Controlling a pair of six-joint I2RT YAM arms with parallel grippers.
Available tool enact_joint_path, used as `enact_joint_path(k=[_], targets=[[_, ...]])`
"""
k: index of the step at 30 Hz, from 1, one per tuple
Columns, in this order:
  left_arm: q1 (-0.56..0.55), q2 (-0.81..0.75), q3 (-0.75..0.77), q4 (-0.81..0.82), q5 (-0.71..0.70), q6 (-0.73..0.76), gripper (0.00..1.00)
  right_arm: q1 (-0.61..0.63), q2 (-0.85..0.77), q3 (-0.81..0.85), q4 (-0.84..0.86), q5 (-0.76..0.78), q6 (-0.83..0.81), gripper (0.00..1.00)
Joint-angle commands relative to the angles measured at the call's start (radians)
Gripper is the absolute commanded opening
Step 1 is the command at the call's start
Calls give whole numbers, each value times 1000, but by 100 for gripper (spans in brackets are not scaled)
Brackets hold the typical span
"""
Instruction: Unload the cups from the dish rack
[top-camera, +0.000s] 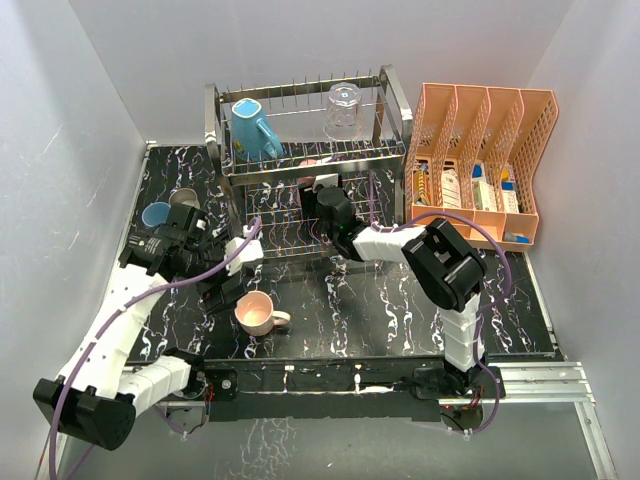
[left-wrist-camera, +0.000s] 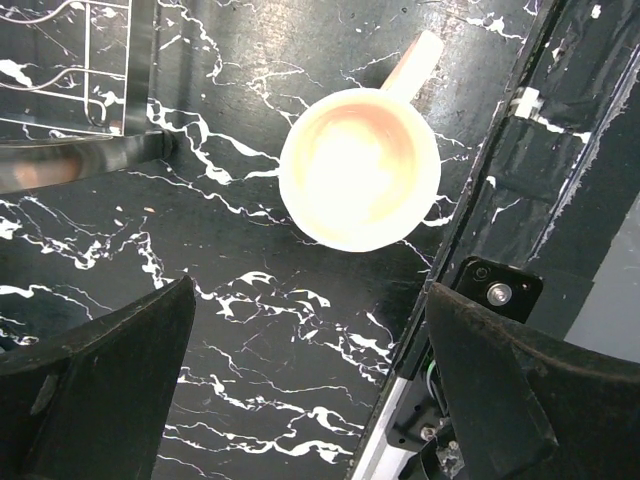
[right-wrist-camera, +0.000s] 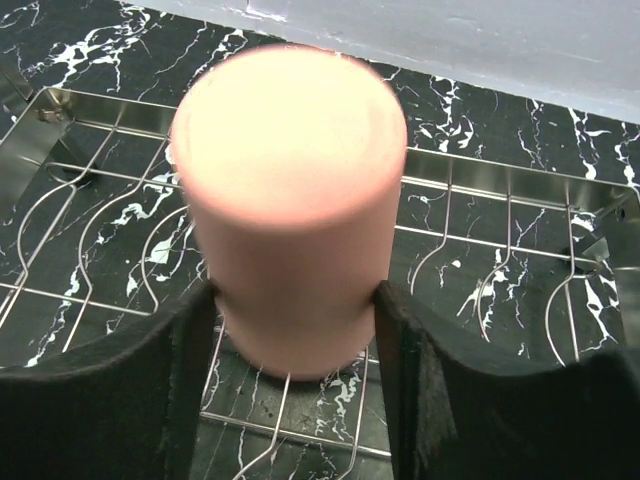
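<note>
**Table** (top-camera: 400, 310): black, white-veined marble top; everything below stands on it.

**Dish rack** (top-camera: 395, 105): two wire tiers, at the back centre. It stands just right of my left wrist, and my right arm enters its lower tier.

**Orange file organiser** (top-camera: 480, 110): just right of the rack, its slots holding papers or packets.

**My right arm** (top-camera: 445, 265): elbow bent high over the table's right half, forearm stretched left and back to the rack's lower tier, the wrist in plain view from above.

**My left arm** (top-camera: 110, 330): angled up the table's left side, wrist turned downward.

**My right gripper** (right-wrist-camera: 295, 300): my fingers (right-wrist-camera: 120, 400) press against opposite sides of the salmon-red tumbler (right-wrist-camera: 290, 190), grasping it low on its body. It stands on the lower tier's wires, its closed end toward my camera.

**My left gripper** (left-wrist-camera: 310, 290): spread wide and holding nothing, hanging above the table.

**Pale pink handled mug** (left-wrist-camera: 360, 165): upright on the table near the front edge, mouth up, below my left gripper and apart from both fingers.

**Teal handled mug** (top-camera: 252, 128): upper tier, left end.

**Clear glass tumbler** (top-camera: 343, 110): upper tier, right of centre.

**Light blue tumbler** (top-camera: 155, 214) and **tan cup** (top-camera: 184, 198): side by side on the table's far left, partly hidden by my left wrist.
</note>
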Motion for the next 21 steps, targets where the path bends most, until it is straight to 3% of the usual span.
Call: enact_joint_path(k=[1, 4, 11, 12, 14, 15, 21], targets=[[3, -54, -26, 40, 44, 34, 97, -3, -26, 11, 42, -19, -3, 47], [3, -80, -45, 96, 48, 27, 97, 1, -55, -26, 54, -25, 15, 31], [3, -110, -47, 163, 39, 10, 97, 26, -136, -130, 84, -6, 42, 32], [3, -110, -44, 158, 40, 9, 97, 26, -143, -140, 91, 10, 50, 40], [3, -103, -33, 142, 48, 9, 97, 25, -141, -137, 97, 46, 57, 69], [3, -102, -31, 136, 51, 9, 97, 21, -134, -127, 90, 58, 60, 78], [3, -120, -28, 128, 71, 5, 97, -38, -55, -19, 21, 14, 120, 98]])
